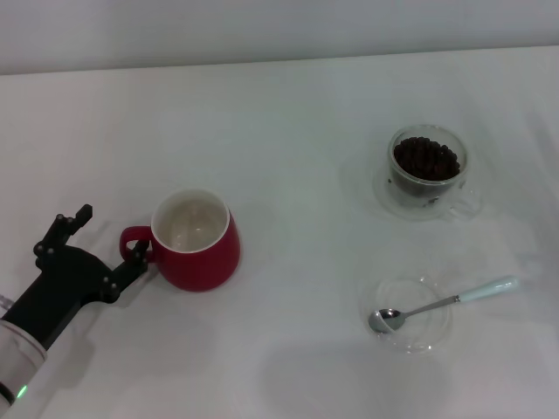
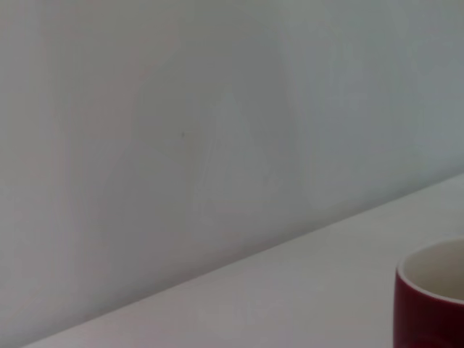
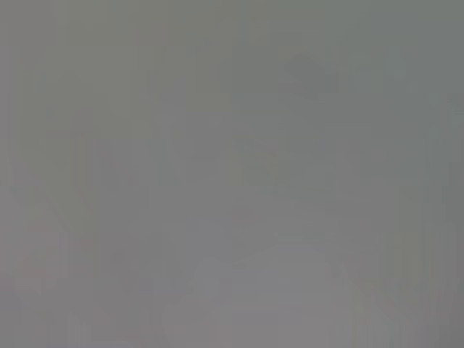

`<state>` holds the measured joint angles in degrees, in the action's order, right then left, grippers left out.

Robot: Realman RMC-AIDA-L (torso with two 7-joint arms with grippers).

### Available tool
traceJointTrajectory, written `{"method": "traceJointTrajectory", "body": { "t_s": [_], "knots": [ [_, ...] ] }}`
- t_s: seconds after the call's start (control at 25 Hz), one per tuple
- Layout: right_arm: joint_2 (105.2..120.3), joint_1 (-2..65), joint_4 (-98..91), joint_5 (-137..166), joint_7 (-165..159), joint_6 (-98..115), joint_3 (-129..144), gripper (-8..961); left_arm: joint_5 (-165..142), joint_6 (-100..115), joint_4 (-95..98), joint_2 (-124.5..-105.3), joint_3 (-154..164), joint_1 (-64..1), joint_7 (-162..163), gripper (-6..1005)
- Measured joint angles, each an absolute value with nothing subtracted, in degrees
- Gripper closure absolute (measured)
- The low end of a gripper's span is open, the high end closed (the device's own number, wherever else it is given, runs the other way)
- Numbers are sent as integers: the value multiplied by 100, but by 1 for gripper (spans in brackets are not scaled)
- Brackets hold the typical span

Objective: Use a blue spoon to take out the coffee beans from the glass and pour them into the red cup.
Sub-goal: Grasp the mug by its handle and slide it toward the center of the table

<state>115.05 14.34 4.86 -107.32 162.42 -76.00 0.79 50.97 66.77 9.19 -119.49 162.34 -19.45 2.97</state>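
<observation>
The red cup [image 1: 196,243] stands left of centre with its white inside bare; its rim also shows in the left wrist view [image 2: 432,301]. My left gripper [image 1: 109,234] is open just left of the cup, one fingertip [image 1: 138,251] against the cup's loop handle. The glass [image 1: 428,170] stands at the far right, full of coffee beans [image 1: 425,159]. The blue spoon [image 1: 441,303] lies with its metal bowl in a clear saucer [image 1: 419,336] and its pale handle pointing right. The right gripper is out of view.
The white table [image 1: 288,131] stretches between the red cup and the glass, meeting a pale wall at the back. The right wrist view shows only a blank grey surface.
</observation>
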Motion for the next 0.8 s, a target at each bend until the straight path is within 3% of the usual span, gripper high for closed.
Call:
{"method": "traceJointTrajectory", "body": {
  "t_s": [0.48,0.8],
  "knots": [
    [11505,1483,446,-10732,16242,-7558,73,127,4999,6650,1053,-11955,16273,-1959,150,181],
    [11505,1520,420,-10736,16242,-7547,38,131,4948,6641,1090,-11945,16278,-2068,148,457]
  ]
}}
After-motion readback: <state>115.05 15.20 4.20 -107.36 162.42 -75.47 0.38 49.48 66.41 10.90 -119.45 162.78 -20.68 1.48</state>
